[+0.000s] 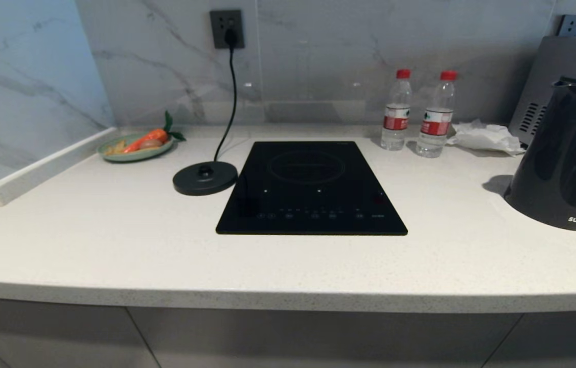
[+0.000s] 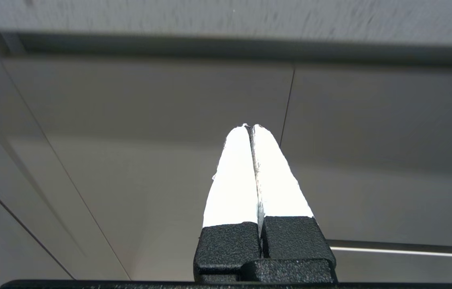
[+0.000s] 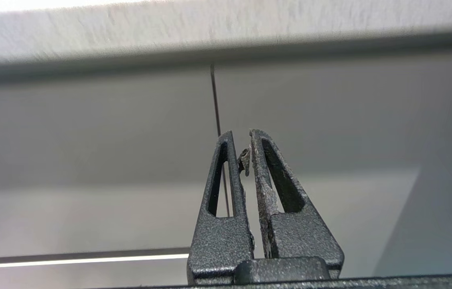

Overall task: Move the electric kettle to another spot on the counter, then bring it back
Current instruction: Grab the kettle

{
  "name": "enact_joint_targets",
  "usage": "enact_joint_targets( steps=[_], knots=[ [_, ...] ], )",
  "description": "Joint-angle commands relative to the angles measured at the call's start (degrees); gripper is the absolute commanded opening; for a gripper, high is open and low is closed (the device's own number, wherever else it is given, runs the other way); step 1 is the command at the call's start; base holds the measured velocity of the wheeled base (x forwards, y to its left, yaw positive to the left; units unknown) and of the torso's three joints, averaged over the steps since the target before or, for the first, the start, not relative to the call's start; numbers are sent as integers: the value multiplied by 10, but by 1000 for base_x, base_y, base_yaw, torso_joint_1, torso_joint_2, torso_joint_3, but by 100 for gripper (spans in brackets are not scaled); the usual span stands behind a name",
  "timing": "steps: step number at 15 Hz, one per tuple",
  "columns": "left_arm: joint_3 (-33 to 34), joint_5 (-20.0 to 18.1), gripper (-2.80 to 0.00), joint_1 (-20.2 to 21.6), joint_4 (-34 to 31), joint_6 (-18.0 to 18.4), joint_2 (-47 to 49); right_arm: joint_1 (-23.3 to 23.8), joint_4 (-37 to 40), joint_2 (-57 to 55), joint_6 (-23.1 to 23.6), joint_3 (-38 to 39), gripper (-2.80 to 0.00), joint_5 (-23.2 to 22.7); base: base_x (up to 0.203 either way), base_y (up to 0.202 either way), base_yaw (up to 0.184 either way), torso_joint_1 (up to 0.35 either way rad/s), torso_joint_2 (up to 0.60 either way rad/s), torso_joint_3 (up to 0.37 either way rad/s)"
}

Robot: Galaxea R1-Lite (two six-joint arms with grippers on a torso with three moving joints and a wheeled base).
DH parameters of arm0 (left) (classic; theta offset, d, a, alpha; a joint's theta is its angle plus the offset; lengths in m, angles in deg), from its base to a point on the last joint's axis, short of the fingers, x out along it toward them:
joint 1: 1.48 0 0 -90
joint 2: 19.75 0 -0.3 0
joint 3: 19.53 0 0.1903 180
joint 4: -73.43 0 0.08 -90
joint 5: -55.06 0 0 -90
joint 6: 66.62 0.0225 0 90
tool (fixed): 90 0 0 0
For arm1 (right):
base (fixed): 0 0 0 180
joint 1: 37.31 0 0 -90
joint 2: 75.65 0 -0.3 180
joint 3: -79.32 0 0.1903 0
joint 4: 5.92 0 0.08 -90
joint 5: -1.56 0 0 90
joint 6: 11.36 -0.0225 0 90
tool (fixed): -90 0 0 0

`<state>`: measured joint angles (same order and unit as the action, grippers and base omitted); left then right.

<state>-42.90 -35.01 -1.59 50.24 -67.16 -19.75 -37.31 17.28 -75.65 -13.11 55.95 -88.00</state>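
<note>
The electric kettle [image 1: 566, 158], a glossy black jug with white lettering near its base, stands upright at the far right of the white speckled counter [image 1: 114, 245], partly cut by the picture's edge. Neither arm shows in the head view. My left gripper [image 2: 251, 127] is shut with nothing in it, below the counter edge and facing grey cabinet fronts. My right gripper [image 3: 241, 133] is shut too, holding nothing, likewise under the counter's rounded edge [image 3: 226, 32].
A black cooktop panel [image 1: 311, 188] lies mid-counter. Left of it sits the round black base disc [image 1: 205, 177], corded to a wall socket [image 1: 227, 29]. A plate with a carrot [image 1: 137, 145] is back left. Two water bottles [image 1: 396, 110] and crumpled tissue [image 1: 484, 137] stand back right.
</note>
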Motion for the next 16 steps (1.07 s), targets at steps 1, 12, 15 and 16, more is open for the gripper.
enact_joint_targets(
  steps=[1,12,15,16],
  knots=[
    [2,0,-280,-1,0,-1,-1,0,0,0,0,0,-280,0,0,0,0,41,-442,-388],
    [2,0,-280,-1,0,-1,0,-1,0,0,0,0,-280,0,0,0,0,122,-494,-378],
    [2,0,-280,-1,0,-1,0,0,1,0,0,0,-280,0,0,0,0,186,-554,-375],
    [2,0,-280,-1,0,-1,0,0,0,0,0,0,-280,0,0,0,0,190,-571,-374]
  ],
)
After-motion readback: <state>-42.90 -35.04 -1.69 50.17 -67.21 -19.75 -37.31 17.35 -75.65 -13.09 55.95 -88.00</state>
